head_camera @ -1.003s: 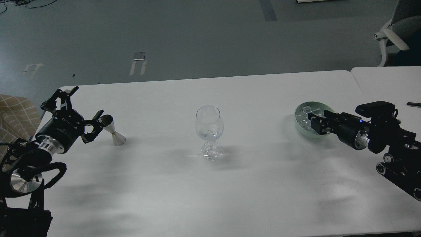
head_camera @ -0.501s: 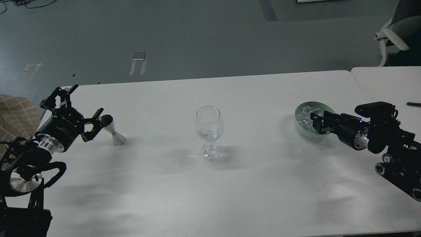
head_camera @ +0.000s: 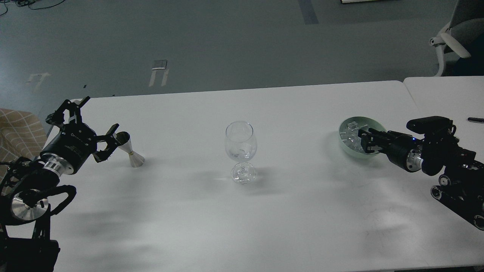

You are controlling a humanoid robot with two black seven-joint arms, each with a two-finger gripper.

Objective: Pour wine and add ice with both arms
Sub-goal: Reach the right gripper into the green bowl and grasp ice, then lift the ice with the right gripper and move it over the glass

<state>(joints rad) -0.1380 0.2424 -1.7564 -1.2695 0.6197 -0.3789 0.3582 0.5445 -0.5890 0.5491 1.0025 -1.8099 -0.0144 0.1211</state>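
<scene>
A clear stemmed wine glass stands at the table's middle with a small clear piece at the bottom of its bowl. Ice lies as several clear cubes in a pale green bowl at the right. My right gripper reaches over the bowl's near-right rim with its dark fingers above the cubes; their gap is narrow. A steel jigger stands at the left. My left gripper is beside it, open, fingers spread wide, one fingertip right by the jigger's top cup. No wine shows.
The white table has its far edge behind the glass. A second white table adjoins at the right with a black pen on it. An office chair stands beyond. A tan patterned cushion sits at the far left.
My right gripper has partly closed and dipped slightly over the bowl. My left gripper has stayed in place beside the jigger. Glass, jigger and bowl have not moved.
</scene>
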